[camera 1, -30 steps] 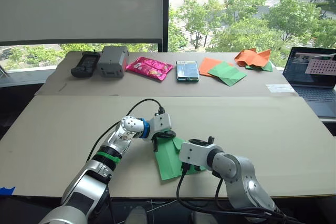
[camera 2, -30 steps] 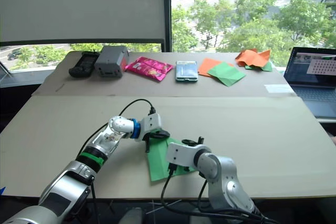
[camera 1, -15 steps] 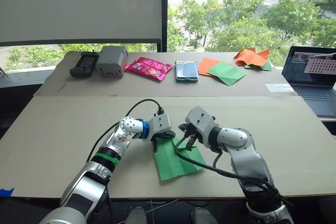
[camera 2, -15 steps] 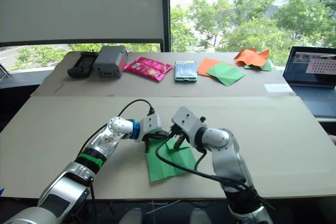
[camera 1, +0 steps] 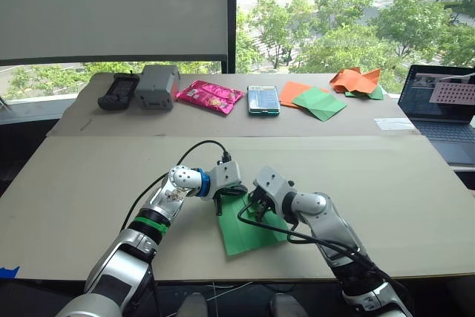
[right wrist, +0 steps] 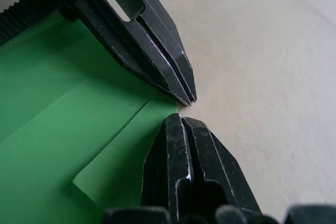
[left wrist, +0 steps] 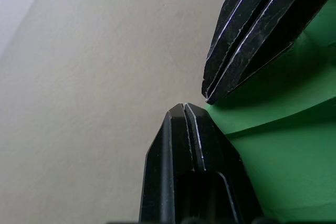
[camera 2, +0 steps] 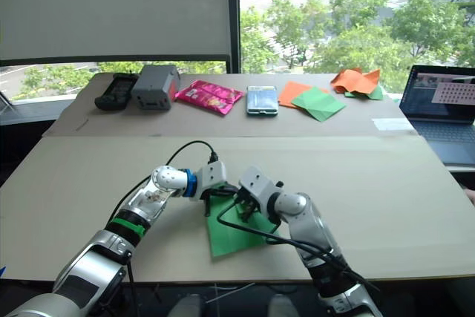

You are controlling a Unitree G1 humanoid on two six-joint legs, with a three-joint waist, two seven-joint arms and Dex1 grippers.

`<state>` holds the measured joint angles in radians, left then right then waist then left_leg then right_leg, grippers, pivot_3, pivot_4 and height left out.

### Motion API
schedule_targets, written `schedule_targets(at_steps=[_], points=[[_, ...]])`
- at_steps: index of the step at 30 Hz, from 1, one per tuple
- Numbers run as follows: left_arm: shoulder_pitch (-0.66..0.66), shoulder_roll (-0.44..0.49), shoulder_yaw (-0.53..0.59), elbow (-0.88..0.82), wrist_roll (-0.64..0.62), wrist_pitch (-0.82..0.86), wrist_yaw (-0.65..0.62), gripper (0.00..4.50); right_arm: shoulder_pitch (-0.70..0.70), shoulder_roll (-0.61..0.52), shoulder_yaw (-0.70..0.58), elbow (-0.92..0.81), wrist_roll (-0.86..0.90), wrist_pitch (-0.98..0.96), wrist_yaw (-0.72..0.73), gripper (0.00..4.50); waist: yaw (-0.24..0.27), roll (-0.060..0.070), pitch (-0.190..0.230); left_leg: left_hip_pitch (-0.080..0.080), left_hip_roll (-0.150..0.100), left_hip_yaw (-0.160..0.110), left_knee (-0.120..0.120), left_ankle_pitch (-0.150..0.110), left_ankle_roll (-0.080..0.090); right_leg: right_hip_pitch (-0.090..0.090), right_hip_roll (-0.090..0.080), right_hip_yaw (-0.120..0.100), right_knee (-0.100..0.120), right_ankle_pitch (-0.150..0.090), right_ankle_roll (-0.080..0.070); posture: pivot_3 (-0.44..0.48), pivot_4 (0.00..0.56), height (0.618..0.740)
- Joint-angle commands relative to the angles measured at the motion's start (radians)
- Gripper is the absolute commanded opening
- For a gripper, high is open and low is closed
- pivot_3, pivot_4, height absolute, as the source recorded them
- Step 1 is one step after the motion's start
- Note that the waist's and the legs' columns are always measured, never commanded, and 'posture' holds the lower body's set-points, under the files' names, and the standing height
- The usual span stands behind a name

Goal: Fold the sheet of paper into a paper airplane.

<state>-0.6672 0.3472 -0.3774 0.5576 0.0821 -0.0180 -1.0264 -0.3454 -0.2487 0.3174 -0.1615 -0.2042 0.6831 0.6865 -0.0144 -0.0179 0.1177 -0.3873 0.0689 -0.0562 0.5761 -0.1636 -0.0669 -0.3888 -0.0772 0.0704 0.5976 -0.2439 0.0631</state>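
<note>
Fingertips meet at one edge of your sheet of paper (camera 1: 249, 226): the wrist views show the left gripper (left wrist: 183, 109) and right gripper (right wrist: 181, 119) both pinched closed, tips nearly touching, a folded flap beside them. Head views add the tan table (camera 1: 386, 183), far-side clutter, the window (camera 1: 349, 12).

The paper (camera 1: 249, 229), bright green and thin, is seen lying flat on the tabletop (camera 1: 89, 183) in the lower middle of the head views. It is partly folded: layered flaps and straight crease lines are shown in the wrist views. Its upper corner is pressed between the tips of the two end effectors, and its lower edge is near the tabletop's front edge.
</note>
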Motion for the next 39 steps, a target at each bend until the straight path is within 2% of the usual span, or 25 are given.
schedule_targets(at_steps=[1,10,17,39], points=[[0.025,0.01,-0.025,0.03,0.043,0.029,0.004,0.0,-0.019,0.0,0.018,0.027,0.004,-0.013,-0.033,0.02,-0.001,0.0,0.0,0.0,0.0,0.0,0.0,0.0,0.0,0.0,0.0,0.0,0.0,0.0,0.0,0.0,0.15,0.718],[0.022,0.01,-0.023,0.028,0.041,0.029,-0.001,0.0,-0.002,-0.026,0.066,0.063,0.008,0.007,-0.052,0.02,-0.002,0.001,-0.002,0.001,0.0,0.0,0.0,0.0,0.0,0.0,0.0,0.0,0.0,0.0,0.0,0.0,0.15,0.718],[0.021,0.014,-0.025,0.032,0.045,0.024,-0.001,0.0,0.03,-0.039,0.07,0.015,0.02,0.045,-0.061,0.02,0.0,0.001,-0.003,0.001,0.0,0.0,0.0,0.0,0.0,0.0,0.0,0.0,0.0,0.0,0.0,0.0,0.15,0.718],[0.018,0.016,-0.026,0.041,0.047,0.015,-0.001,0.0,0.16,-0.127,0.018,-0.094,0.081,0.107,-0.091,0.02,0.001,0.0,-0.003,0.001,0.0,0.0,0.0,0.0,-0.001,0.0,-0.001,0.0,-0.002,0.0,0.0,0.0,0.15,0.718]])
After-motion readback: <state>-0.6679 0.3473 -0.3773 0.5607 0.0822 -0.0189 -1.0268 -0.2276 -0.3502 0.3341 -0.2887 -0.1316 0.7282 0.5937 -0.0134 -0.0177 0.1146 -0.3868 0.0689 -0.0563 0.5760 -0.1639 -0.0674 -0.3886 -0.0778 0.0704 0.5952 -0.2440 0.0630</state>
